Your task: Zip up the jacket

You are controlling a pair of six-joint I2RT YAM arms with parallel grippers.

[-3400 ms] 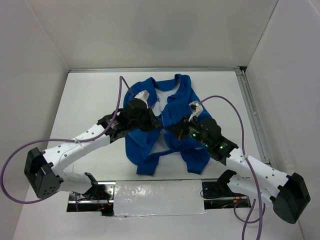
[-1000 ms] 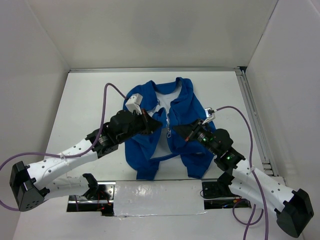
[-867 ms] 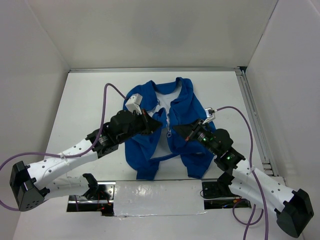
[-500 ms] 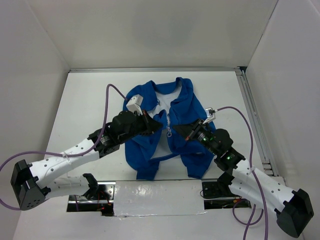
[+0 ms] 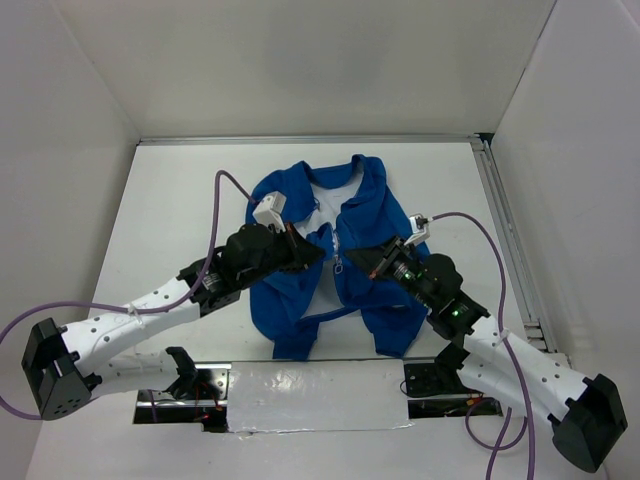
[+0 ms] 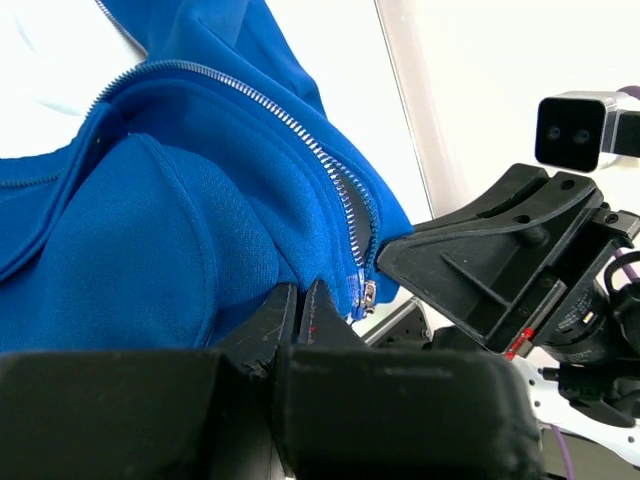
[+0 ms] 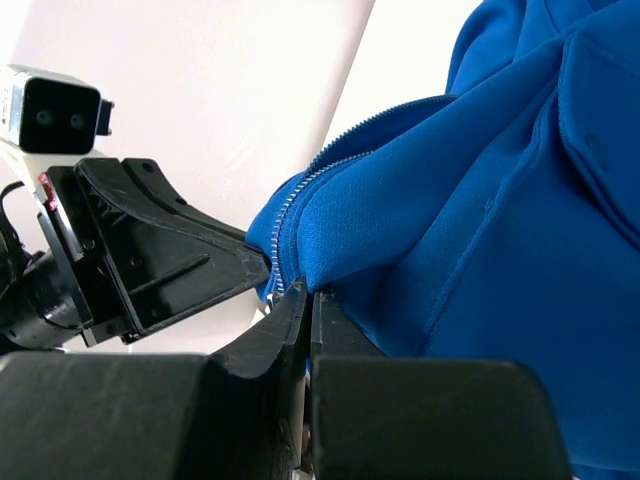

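Note:
The royal-blue jacket [image 5: 372, 215] lies in the middle of the table with its white lining [image 5: 325, 200] showing at the open front. My left gripper [image 5: 316, 250] is shut on the jacket's left front edge [image 6: 200, 250]. Its jaws [image 6: 298, 298] pinch blue cloth right next to the silver zipper slider [image 6: 368, 294]. My right gripper [image 5: 354, 259] is shut on the opposite front edge [image 7: 450, 230], jaws [image 7: 309, 296] together under a fold beside the zipper teeth [image 7: 300, 185]. The two grippers face each other, a few centimetres apart, with the front edges held up off the table.
A metal rail [image 5: 503, 225] runs along the table's right side. White walls close in the back and both sides. Purple cables [image 5: 222, 195] loop above both arms. A white taped strip [image 5: 315, 397] lies between the arm bases at the near edge.
Since the earliest frame both grippers have risen slightly, still close together on the jacket's front. Over the last second the left arm has crept slightly right.

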